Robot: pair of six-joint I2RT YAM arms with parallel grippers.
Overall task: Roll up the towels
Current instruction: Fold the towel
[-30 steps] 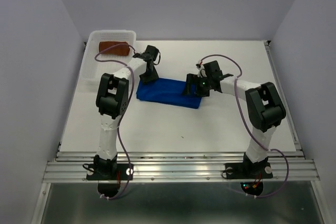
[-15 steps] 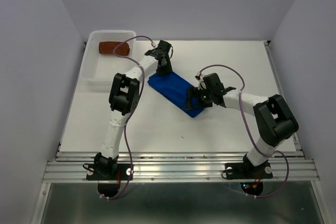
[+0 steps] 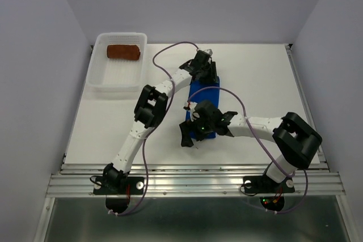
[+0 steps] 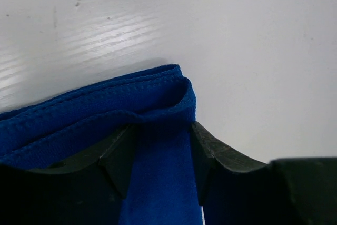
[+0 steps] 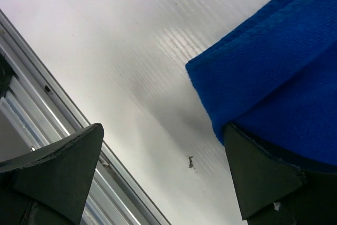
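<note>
The blue towel (image 3: 205, 96) lies folded into a narrow strip on the white table, running from far to near at the centre. My left gripper (image 3: 205, 72) is at its far end. In the left wrist view that gripper (image 4: 163, 135) is half open at the blue towel (image 4: 105, 109), whose cloth fills the gap between the fingers (image 4: 118, 156). My right gripper (image 3: 190, 134) is at the near end. It (image 5: 163, 130) stands open over bare table, with the blue towel's corner (image 5: 263, 82) lying against one finger (image 5: 263, 177). The rust-brown towel (image 3: 123, 52) lies rolled in the basket.
A white perforated basket (image 3: 116, 75) stands at the table's far left corner. An aluminium rail (image 3: 193, 177) runs along the near edge, also visible close to the right gripper as the rail (image 5: 31, 114). Grey walls close in the sides and back.
The blue towel has swung from lying crosswise to running far-to-near. My left gripper moved right with its far end. My right gripper moved left and nearer, to the near end.
</note>
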